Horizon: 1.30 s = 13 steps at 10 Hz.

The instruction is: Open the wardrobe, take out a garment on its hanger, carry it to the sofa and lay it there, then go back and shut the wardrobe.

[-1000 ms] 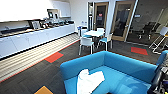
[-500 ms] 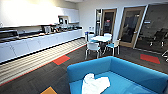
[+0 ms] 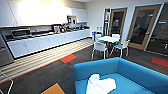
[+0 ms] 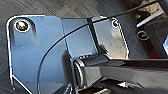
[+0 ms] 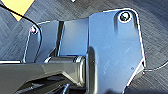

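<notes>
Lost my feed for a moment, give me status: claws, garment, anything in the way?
Claws: state cannot be told. Garment lies crumpled on the sofa seat. Table and white chairs stand beyond the sofa.

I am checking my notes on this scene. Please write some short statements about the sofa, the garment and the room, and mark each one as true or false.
1. The white garment lies on the seat of the blue sofa. True.
2. The sofa is red. False: it is turquoise-blue.
3. A small white table with white chairs stands beyond the sofa. True.
4. The garment hangs over the sofa's backrest. False: it lies crumpled on the seat cushion.
5. A long white kitchen counter runs along the wall at the left of the head view. True.
</notes>
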Motion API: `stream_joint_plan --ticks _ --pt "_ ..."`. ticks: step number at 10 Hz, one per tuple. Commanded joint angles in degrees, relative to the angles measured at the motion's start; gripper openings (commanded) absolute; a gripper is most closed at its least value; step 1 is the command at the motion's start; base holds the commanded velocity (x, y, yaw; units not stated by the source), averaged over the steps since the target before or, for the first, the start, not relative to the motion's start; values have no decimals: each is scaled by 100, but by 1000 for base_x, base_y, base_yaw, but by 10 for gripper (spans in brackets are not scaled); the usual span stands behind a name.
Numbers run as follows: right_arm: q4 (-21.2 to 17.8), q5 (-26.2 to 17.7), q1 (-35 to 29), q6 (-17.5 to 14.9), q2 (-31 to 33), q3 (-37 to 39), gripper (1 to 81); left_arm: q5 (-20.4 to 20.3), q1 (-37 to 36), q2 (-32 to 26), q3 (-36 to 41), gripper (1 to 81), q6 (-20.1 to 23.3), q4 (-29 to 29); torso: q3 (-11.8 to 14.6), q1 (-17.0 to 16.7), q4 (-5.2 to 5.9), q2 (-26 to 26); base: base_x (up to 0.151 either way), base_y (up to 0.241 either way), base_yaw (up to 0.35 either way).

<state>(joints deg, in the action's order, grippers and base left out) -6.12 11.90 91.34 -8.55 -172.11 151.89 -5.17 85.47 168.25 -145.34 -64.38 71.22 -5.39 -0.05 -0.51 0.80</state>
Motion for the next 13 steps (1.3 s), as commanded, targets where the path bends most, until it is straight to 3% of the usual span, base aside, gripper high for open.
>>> stream_joint_plan --ticks 1,13 --pt "-3 -311 -173 2 7 31 811 174 -219 -46 40 811 22 76 0 5 0 0 0 0 205" --pt "-3 -355 -146 -16 60 419 811 209 -219 -63 -505 811 -75 -99 0 5 0 2 0 0 216"
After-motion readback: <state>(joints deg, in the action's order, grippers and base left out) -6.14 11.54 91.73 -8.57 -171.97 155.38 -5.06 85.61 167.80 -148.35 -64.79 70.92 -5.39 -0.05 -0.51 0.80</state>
